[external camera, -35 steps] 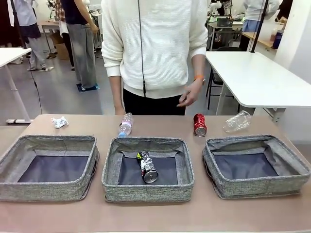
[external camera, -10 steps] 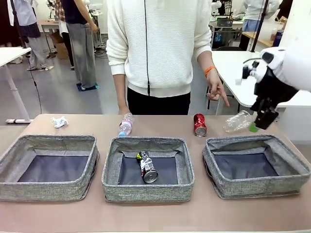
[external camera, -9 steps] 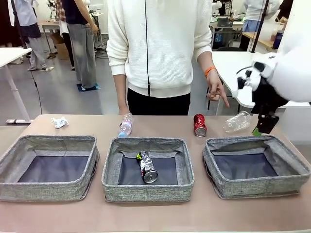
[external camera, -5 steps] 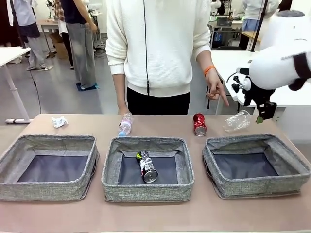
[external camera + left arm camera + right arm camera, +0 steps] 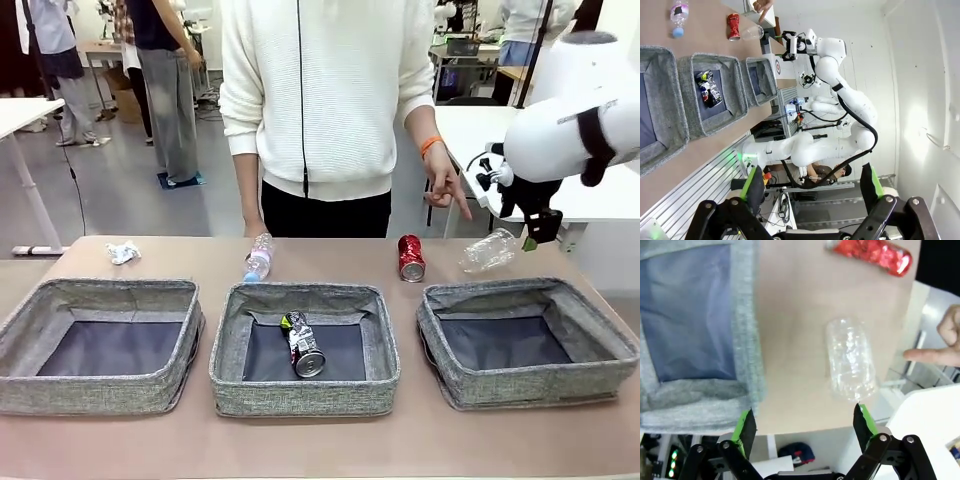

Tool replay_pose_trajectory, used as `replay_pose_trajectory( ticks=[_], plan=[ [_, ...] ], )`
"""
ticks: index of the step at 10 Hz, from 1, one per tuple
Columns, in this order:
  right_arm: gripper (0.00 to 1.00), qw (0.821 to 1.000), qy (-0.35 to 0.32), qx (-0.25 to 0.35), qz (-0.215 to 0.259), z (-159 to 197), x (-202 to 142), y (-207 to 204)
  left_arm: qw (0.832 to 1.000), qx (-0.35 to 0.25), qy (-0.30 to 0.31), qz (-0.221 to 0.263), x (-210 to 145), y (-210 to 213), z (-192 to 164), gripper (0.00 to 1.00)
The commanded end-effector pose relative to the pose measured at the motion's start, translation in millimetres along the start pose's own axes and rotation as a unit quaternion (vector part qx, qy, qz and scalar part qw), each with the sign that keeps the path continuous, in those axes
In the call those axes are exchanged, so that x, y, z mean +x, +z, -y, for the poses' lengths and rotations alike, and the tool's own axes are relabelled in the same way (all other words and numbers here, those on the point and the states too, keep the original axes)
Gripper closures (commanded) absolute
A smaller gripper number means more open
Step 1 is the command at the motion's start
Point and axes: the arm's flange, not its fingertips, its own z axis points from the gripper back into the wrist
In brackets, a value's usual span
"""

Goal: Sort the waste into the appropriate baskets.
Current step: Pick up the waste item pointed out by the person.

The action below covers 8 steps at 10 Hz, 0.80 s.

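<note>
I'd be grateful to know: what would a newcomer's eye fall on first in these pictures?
The open right gripper hangs above the crushed clear bottle at the far right of the table, where a person's hand points a finger. Nearer, three grey baskets stand in a row, and the middle basket holds a black-silver can.

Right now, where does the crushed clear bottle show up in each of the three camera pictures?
Front view: the crushed clear bottle lies at the far right of the table, behind the right basket.
Left wrist view: the bottle sits near the top left, small and far off.
Right wrist view: the bottle lies right of centre.
Shared landmark: the red can, close by it in every view.
</note>
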Motion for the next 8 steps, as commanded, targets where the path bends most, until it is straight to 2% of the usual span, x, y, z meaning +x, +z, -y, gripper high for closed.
replay_pose_trajectory(
  ticks=[1,4,8],
  plan=[
    [0.00,0.999,0.007,-0.002,0.035,38,-13,-37,1.000,-0.010,-0.010,0.001,0,0,2,0.00],
    [0.00,0.999,-0.024,0.019,0.035,67,-19,-72,1.000,-0.010,-0.010,0.001,0,0,2,0.00],
    [0.00,0.997,-0.033,0.014,0.061,78,-21,-113,1.000,-0.010,-0.010,0.001,0,0,2,0.00]
  ],
)
